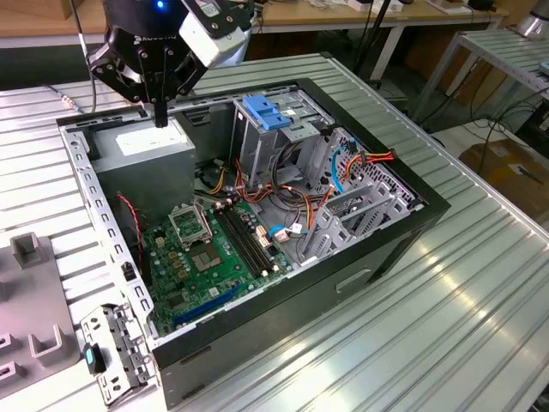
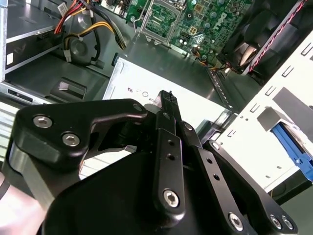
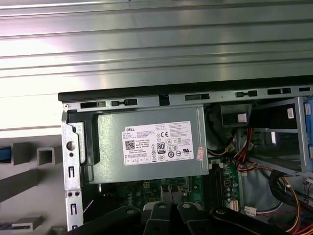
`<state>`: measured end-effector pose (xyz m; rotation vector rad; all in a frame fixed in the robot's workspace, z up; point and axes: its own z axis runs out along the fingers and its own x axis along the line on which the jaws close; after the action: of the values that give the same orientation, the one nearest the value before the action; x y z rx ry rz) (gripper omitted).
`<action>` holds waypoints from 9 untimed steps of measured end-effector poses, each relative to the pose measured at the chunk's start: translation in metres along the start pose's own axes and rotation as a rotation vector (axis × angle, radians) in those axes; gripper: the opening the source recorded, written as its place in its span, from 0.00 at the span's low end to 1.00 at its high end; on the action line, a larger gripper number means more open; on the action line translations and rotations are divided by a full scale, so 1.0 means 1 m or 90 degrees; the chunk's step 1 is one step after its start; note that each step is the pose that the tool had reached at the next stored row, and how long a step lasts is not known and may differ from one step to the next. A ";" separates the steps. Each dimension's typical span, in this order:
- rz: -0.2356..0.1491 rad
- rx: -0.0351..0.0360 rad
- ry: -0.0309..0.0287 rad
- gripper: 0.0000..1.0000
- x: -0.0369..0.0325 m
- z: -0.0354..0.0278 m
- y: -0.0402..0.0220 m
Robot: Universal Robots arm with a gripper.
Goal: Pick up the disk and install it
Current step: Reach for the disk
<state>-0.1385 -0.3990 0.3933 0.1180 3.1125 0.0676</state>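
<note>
Black fingers (image 2: 168, 122) closed together, empty, just above grey power supply (image 2: 146, 78)

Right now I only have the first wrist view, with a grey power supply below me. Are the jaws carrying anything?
Observer: No. In the second wrist view the gripper has its jaws shut with nothing between them, over the power supply.
Operator: Anything lying outside the case?
Observer: Yes. In the exterior view a metal bracket lies on the table, by the corner of the case on the exterior view's left.
</note>
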 end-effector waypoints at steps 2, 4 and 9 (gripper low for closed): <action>0.000 0.0000 0.0000 0.11 0.0013 0.0000 0.0000; 0.000 0.0000 0.0001 0.11 0.0027 -0.0001 -0.0002; 0.000 0.0000 0.0003 0.11 0.0063 -0.0001 -0.0005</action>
<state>-0.1448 -0.3989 0.3932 0.1179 3.1129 0.0676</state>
